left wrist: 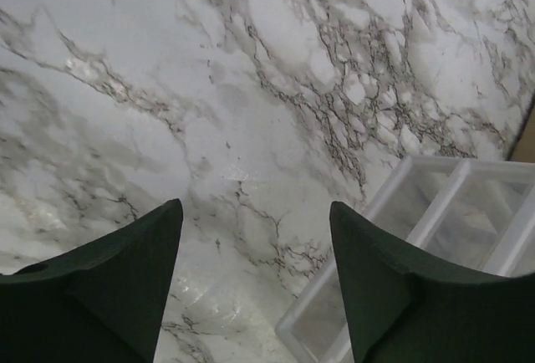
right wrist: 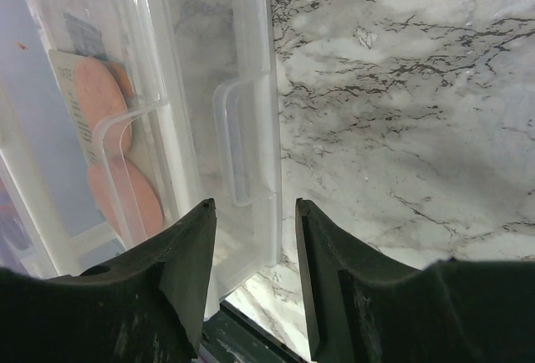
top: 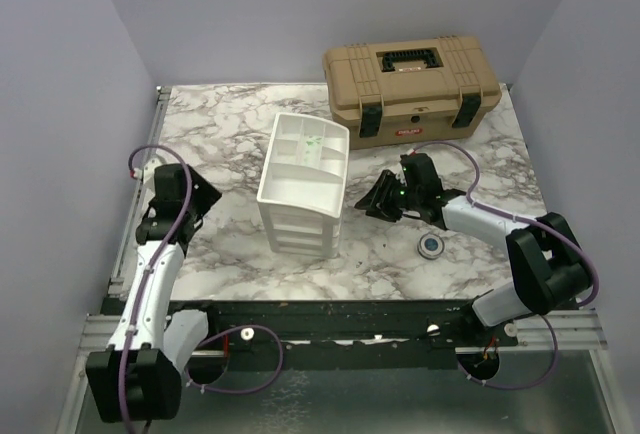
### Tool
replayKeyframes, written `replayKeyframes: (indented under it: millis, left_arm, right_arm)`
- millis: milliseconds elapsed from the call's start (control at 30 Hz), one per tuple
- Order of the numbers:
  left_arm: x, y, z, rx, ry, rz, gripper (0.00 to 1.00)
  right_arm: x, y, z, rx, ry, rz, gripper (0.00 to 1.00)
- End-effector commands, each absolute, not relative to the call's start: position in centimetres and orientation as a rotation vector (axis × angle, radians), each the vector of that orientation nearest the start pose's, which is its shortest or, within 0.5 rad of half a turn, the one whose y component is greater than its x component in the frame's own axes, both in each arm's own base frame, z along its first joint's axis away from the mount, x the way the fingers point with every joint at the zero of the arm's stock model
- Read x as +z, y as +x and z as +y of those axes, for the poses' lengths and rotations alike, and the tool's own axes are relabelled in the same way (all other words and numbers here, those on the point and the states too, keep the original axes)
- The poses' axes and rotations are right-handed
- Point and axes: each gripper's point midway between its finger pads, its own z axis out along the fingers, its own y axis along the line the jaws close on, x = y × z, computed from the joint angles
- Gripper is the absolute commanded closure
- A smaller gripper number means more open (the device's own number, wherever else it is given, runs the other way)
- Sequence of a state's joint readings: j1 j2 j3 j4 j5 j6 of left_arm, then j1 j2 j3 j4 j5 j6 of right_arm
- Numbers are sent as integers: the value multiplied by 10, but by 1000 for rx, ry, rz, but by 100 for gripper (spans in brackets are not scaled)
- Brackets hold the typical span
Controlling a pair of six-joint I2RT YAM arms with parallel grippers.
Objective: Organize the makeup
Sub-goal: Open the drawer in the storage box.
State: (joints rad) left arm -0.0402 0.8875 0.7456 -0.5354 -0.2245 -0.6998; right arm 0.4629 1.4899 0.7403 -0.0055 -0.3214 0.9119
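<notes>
Blue compact [top: 431, 245]: loose, nr near edge of surface [top: 220, 124], right side. Pink discs [right wrist: 113, 129]: inside drawer unit [top: 300, 194], centre. R fingers [right wrist: 167, 279] part-spread beside its right side; L fingers [left wrist: 109, 279] spread, empty. We judge drawer-opening is in hand; next needs a pinch on handle [right wrist: 234, 145].

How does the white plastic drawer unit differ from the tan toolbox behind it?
The white translucent plastic drawer unit stands mid-table, its top tray open; the tan hard-shell toolbox sits at the far edge, lid shut. The drawer unit's clear walls show pink round discs inside; the toolbox hides whatever it holds. The toolbox looks wider than the drawer unit. Both are boxy storage on the marble-patterned table.
</notes>
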Motion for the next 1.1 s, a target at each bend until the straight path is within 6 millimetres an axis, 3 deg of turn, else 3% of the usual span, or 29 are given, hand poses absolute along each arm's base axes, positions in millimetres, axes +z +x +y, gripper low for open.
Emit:
replayKeyframes:
  millis: [0, 167, 333, 433, 800, 933, 1067]
  left_arm:
    - [131, 299, -49, -735, -875, 2085, 33]
    - [129, 304, -71, -905, -768, 2105, 39]
    - [95, 298, -78, -933, -866, 2207, 39]
    - [87, 299, -84, -935, -878, 2240, 39]
    - [86, 311, -152, -1118, -807, 2270, 39]
    - [82, 304, -161, -1106, -790, 2298, 40]
    - [67, 298, -148, -987, -819, 2333, 40]
  right_arm:
    - [73, 293, 241, 972, 389, 2509, 52]
    - [70, 293, 241, 971, 382, 2521, 52]
    - [67, 295, 245, 980, 372, 2536, 52]
    - [65, 294, 244, 976, 375, 2539, 52]
    - [62, 293, 241, 945, 374, 2551, 52]
    - [61, 295, 240, 934, 374, 2550, 52]
    - [60, 295, 241, 939, 378, 2553, 52]
